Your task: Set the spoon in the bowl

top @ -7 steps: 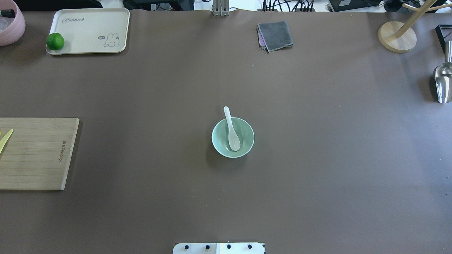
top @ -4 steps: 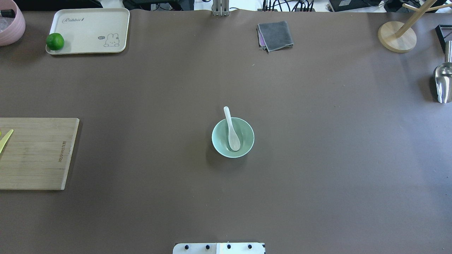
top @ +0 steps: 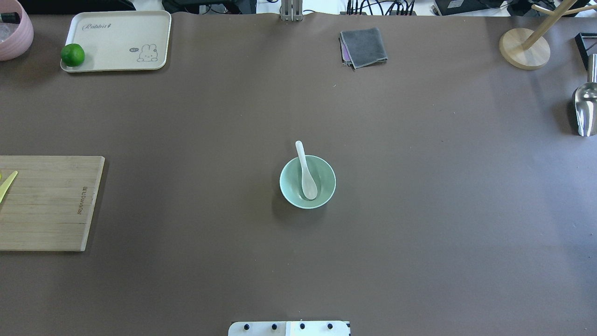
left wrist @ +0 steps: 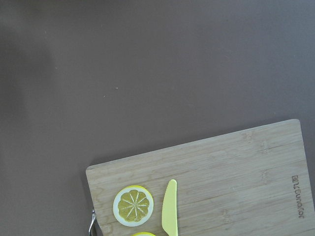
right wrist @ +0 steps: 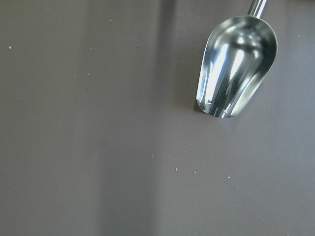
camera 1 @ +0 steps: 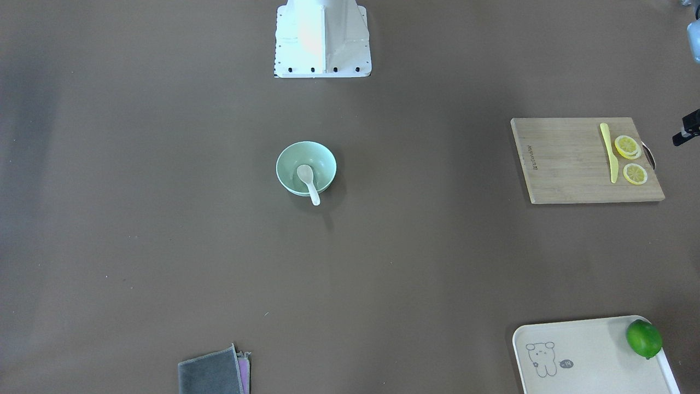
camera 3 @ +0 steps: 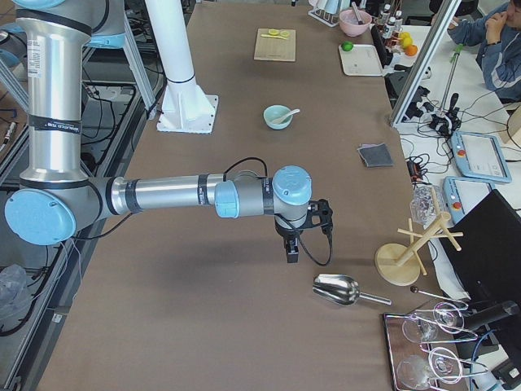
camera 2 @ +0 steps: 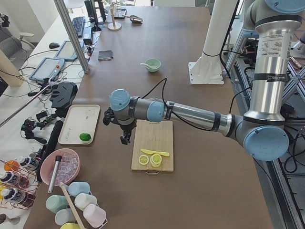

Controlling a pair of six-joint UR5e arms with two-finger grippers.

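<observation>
The white spoon [top: 307, 175] lies in the pale mint-green bowl [top: 284, 186] at the table's middle, scoop down inside and handle sticking out over the far rim. In the front-facing view the spoon [camera 1: 309, 183] rests in the bowl [camera 1: 290, 156] the same way. My left gripper [camera 2: 125, 138] hangs over the table beside the cutting board, far from the bowl. My right gripper [camera 3: 291, 252] hangs near the metal scoop, also far from it. Both show only in the side views, and they are open.
A wooden cutting board [top: 51, 203] with a yellow knife [camera 1: 607, 153] and lemon slices [camera 1: 626, 146] lies at the left. A tray [top: 121, 42] with a lime [top: 72, 54], a grey cloth [top: 364, 46], a wooden stand [top: 524, 46] and a metal scoop [top: 585, 109] lie along the far and right edges.
</observation>
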